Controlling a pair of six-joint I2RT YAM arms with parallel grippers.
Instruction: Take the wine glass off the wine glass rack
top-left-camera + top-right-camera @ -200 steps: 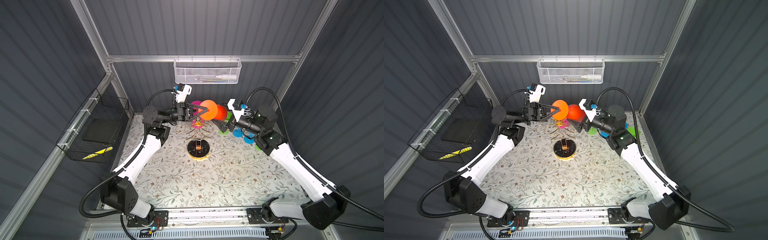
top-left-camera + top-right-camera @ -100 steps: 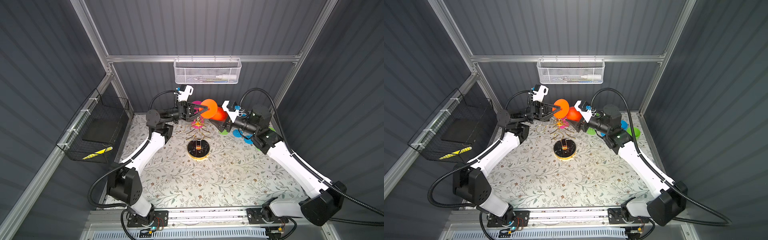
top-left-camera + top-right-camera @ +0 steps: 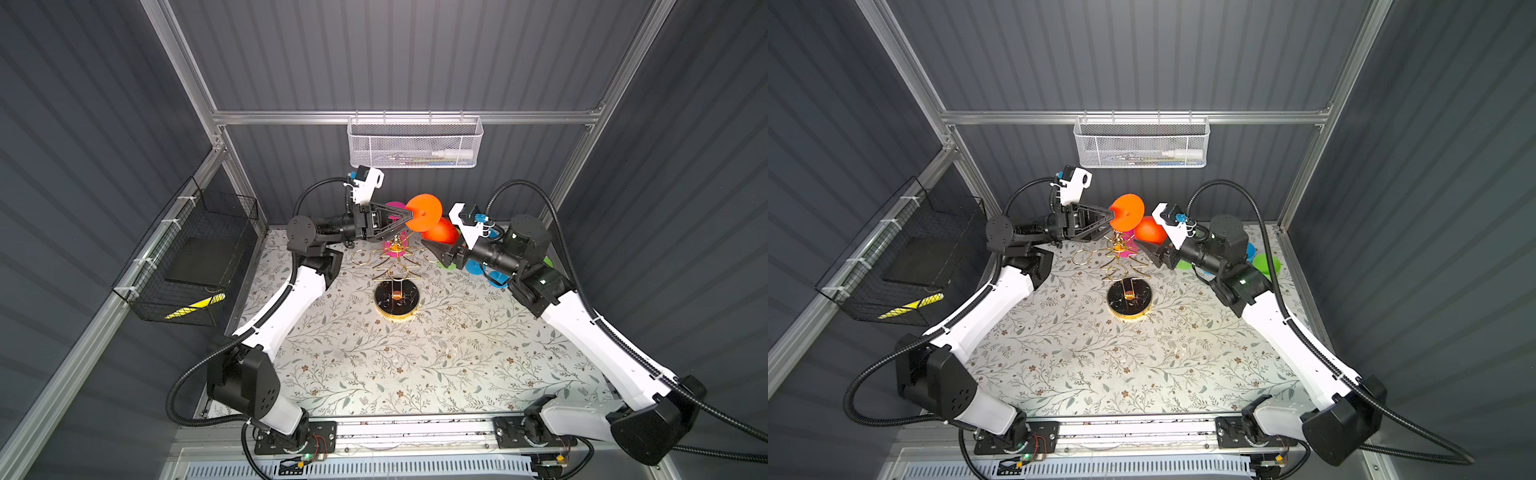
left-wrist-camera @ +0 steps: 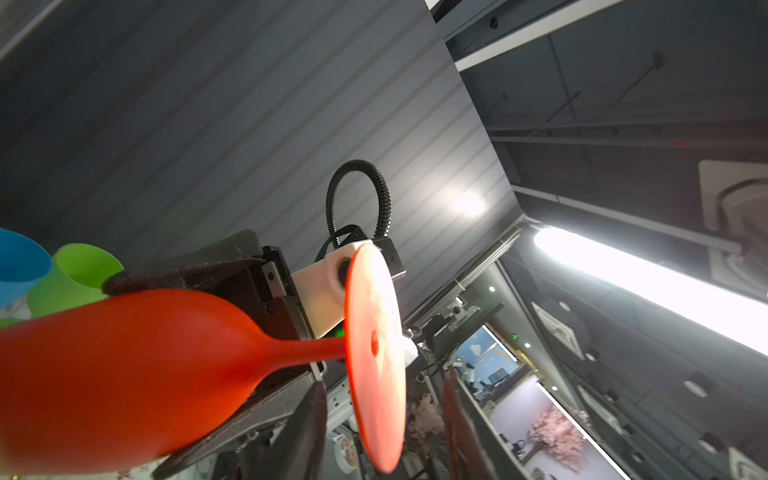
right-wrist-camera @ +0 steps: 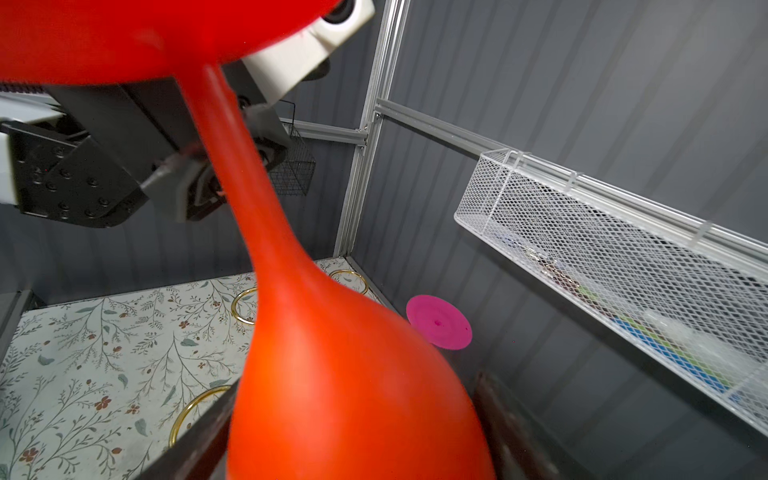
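An orange wine glass (image 3: 424, 212) (image 3: 1128, 212) lies on its side in the air above the wine glass rack (image 3: 395, 297) (image 3: 1128, 297), a gold wire stand on a round black base. My left gripper (image 3: 409, 214) (image 4: 382, 399) is open, and its fingers (image 4: 309, 415) stand apart on either side of the glass's foot disc. The bowl (image 5: 332, 374) sits between the jaws of my right gripper (image 3: 436, 242) (image 5: 353, 415), which is shut on it. In the left wrist view the wine glass (image 4: 124, 374) lies across, its bowl to the left, with the right gripper behind its bowl.
A pink glass (image 3: 392, 206) (image 5: 438, 322) hangs at the rack's far side. Blue (image 3: 490, 275) and green (image 3: 1265, 264) glasses stand at the back right. A white mesh basket (image 3: 415, 145) hangs on the back wall, and a black wire basket (image 3: 195, 257) on the left wall.
My left jaws have opened off the glass's foot. The right gripper has closed on the bowl.
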